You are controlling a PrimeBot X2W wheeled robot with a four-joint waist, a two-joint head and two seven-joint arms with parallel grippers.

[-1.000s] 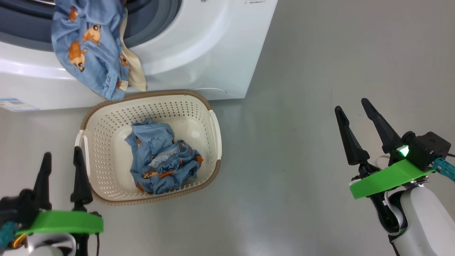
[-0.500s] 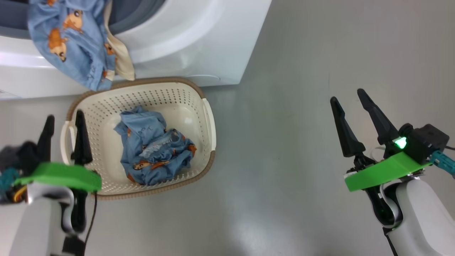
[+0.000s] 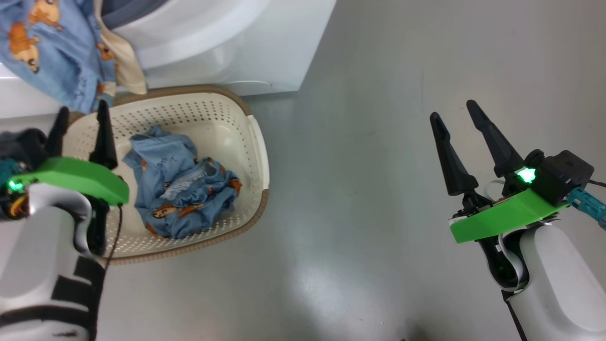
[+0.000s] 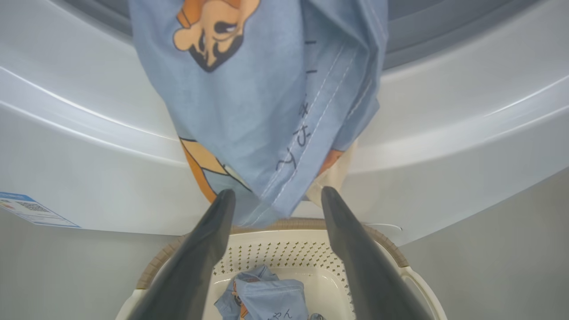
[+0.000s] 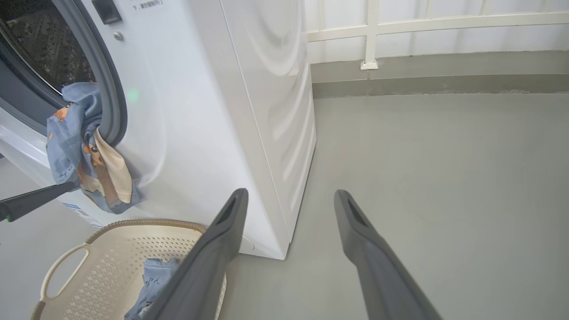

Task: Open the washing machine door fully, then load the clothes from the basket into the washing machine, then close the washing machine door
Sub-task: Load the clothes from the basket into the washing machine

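Mid-loading: my left gripper (image 3: 81,110) and right gripper (image 3: 452,110) were wide open, empty; a blue garment (image 4: 266,111) overhung the washing machine (image 3: 227,52), likely needing pushing inside next.

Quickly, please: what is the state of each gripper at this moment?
Left gripper: open, holding nothing, tips beside the hanging blue garment.
Right gripper: open, holding nothing, above the floor.

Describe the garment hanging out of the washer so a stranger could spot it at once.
Start at the white washing machine and find its round drum opening. Draped over the opening's lower lip is a light blue garment with orange cartoon prints. Unlike the similar crumpled garment in the basket below, it hangs down the machine's front.
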